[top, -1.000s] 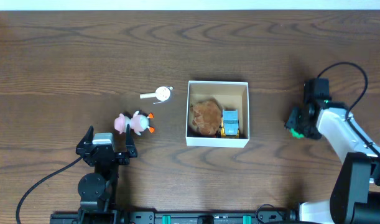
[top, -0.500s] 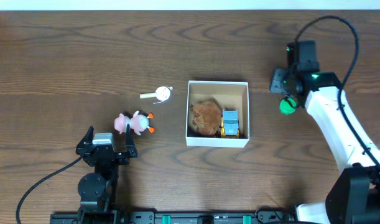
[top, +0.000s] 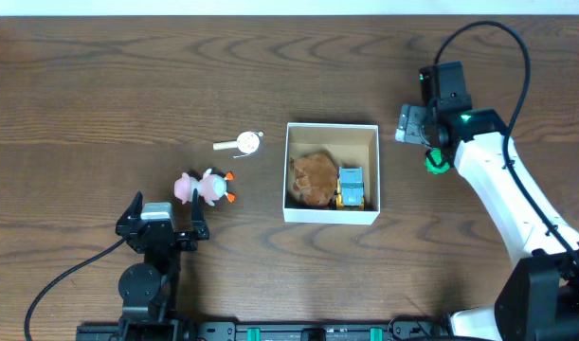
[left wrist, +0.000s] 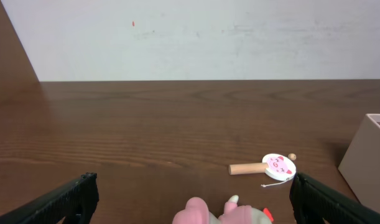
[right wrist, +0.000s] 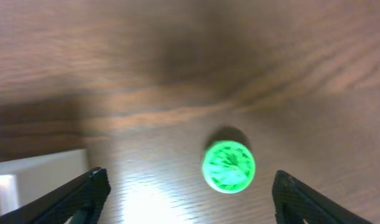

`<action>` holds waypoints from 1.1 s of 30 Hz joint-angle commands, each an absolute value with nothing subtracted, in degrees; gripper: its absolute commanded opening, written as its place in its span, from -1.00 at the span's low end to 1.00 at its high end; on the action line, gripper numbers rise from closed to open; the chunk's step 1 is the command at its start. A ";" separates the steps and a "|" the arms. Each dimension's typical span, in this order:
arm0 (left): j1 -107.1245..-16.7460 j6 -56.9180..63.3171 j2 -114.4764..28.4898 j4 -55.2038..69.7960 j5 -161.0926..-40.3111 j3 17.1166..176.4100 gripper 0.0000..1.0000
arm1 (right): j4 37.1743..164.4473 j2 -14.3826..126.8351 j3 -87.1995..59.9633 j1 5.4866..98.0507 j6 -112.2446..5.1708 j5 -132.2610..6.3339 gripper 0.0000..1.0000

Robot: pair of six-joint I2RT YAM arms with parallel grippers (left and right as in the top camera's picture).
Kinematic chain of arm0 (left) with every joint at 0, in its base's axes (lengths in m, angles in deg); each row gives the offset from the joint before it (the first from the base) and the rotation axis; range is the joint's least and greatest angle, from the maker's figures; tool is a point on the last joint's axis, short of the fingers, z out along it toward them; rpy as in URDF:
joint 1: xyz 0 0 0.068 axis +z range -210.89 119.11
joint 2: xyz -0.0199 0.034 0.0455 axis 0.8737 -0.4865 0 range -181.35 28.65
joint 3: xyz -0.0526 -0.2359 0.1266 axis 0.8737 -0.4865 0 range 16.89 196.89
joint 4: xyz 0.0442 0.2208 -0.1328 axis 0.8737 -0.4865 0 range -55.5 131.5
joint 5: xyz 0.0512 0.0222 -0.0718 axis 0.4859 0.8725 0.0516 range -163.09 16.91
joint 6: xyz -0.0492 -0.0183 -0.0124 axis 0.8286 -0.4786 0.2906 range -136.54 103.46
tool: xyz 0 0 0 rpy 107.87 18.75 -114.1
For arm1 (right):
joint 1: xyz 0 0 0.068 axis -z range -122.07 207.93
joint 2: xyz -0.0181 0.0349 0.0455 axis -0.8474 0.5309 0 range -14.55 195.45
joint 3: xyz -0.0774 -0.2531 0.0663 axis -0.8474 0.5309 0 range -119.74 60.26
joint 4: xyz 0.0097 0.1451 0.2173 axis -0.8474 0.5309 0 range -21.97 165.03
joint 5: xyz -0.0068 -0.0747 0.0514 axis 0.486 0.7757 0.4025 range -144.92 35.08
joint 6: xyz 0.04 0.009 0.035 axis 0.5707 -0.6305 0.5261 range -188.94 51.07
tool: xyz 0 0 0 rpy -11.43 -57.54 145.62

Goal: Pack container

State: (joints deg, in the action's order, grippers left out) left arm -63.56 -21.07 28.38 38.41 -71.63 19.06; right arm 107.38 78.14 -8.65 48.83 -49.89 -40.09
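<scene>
In the overhead view the container (top: 332,125) sits at mid-frame, a square white box with a brown inside. A brown plush (top: 313,178) lies in its left half and a blue-and-yellow truck (top: 351,188) in its lower right corner. Left of it on the table (top: 99,85) lie a white disc on a stick (top: 240,143) and, lower down, a pink toy (top: 204,188). The left gripper (top: 166,206) is at lower left, just below the pink toy, its jaws wide with nothing between them. The right gripper (top: 412,125) is at upper right, beside the container's top right corner. A green ball (top: 435,161) shows just below it, partly under the arm.

In the left wrist view both fingers (left wrist: 59,199) stand far apart at the bottom corners. The pink toy (left wrist: 221,214) is at the bottom edge between them, the disc on a stick (left wrist: 264,166) beyond it, and the container's wall (left wrist: 370,162) at the right edge.

In the right wrist view the jaws are wide and hold nothing. The green ball (right wrist: 228,166) lies on the table between the fingers (right wrist: 301,199), touching neither. A corner of the container (right wrist: 34,174) shows at lower left.
</scene>
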 commanded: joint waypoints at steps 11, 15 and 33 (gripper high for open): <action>-63.30 -21.44 28.42 37.54 -71.87 17.12 0.96 | 102.33 92.10 -5.43 53.97 -49.38 -38.84 0.98; -63.30 -21.44 28.42 37.54 -71.85 17.12 0.96 | 101.41 95.93 -5.45 54.03 -49.47 -38.87 0.98; -63.30 -21.44 28.42 37.54 -71.85 17.12 0.96 | 103.84 98.49 -5.48 55.41 -49.23 -38.87 0.14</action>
State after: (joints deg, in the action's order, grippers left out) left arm -63.56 -21.07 28.38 38.43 -71.63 19.06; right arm 102.40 96.08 -6.68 54.53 -48.97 -39.41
